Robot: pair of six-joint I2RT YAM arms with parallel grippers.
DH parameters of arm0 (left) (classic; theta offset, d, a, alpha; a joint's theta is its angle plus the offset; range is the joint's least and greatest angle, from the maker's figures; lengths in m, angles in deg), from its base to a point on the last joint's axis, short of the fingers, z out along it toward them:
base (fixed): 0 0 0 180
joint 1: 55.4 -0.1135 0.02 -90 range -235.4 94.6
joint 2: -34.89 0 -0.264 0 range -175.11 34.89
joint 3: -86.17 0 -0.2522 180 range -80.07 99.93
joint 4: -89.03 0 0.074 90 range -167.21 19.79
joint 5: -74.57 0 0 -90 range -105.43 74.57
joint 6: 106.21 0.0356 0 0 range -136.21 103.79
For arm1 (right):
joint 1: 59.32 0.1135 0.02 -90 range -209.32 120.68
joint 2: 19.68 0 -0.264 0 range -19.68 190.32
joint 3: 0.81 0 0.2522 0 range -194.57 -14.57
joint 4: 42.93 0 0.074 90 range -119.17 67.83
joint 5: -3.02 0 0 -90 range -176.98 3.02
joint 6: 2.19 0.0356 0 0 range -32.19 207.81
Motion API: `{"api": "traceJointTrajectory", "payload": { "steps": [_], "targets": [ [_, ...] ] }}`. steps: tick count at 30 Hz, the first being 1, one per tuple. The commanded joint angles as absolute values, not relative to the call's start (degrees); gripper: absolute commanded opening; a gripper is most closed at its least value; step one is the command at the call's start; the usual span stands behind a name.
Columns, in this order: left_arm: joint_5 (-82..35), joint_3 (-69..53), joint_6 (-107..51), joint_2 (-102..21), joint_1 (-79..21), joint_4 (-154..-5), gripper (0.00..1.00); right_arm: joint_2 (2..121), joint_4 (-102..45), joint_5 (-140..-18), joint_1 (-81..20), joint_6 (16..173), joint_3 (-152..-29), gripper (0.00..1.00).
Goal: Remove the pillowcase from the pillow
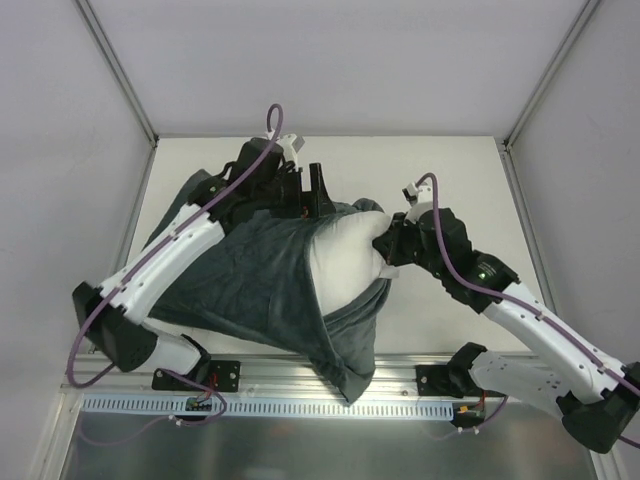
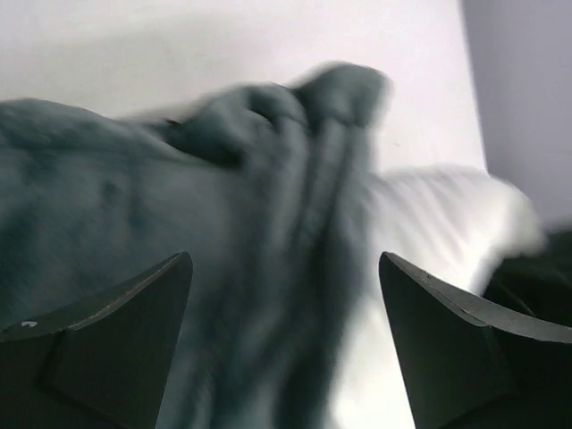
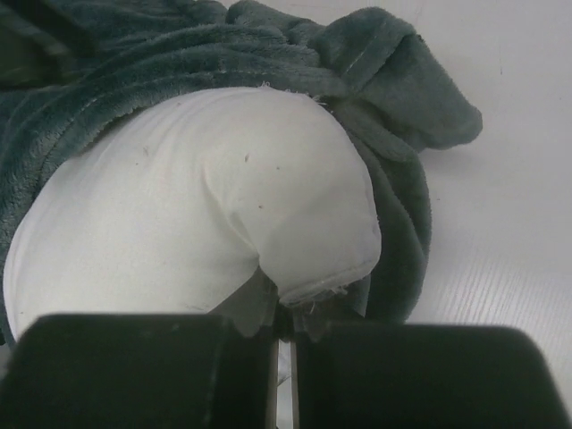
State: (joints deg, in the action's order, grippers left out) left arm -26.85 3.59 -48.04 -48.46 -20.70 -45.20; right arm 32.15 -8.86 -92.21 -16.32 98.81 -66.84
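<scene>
While the right gripper [image 3: 284,326] pinches a bared corner of the pillow [image 3: 197,206] at mid-table, the left gripper [image 2: 284,268] hangs spread above the dark pillowcase [image 2: 134,206], whose hem spills over the near edge of the table [image 1: 460,300].

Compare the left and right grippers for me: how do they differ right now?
The left gripper has its jaws wide apart; the right gripper has its jaws closed together. The left one grips nothing and hangs over the dark teal pillowcase, while the right one pinches a corner of the white pillow. The left wrist view is blurred; the right wrist view is sharp. Both sit near the pillow's exposed end.
</scene>
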Motion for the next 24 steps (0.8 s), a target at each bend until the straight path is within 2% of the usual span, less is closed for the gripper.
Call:
{"api": "traceJointTrajectory", "payload": {
  "steps": [1, 3, 9, 15, 20, 24],
  "targets": [
    [-21.9, 4.6, -44.2, -38.5, -15.9, -46.5, 0.87, 35.5, -14.7, -91.9, -17.0, 98.7, -73.3, 0.01],
    [-19.5, 3.3, -42.8, -35.8, -11.6, -46.5, 0.91, 36.6, -14.9, -90.7, -17.5, 98.8, -75.2, 0.01],
    [-18.8, -0.2, -41.6, -35.5, -8.7, -45.7, 0.99, 37.2, -17.2, -88.3, -18.0, 99.4, -75.4, 0.01],
    [-15.9, 3.8, -39.6, -41.8, -3.6, -45.0, 0.99, 35.9, -17.9, -87.6, -18.0, 100.6, -74.0, 0.01],
    [-4.1, 11.4, -38.6, -49.6, 1.8, -40.0, 0.97, 33.5, -17.9, -87.6, -18.0, 101.1, -72.6, 0.01],
    [-1.1, 12.4, -39.1, -52.8, 1.8, -39.6, 0.94, 32.4, -17.3, -85.2, -18.0, 101.4, -72.2, 0.01]
  ]
}}
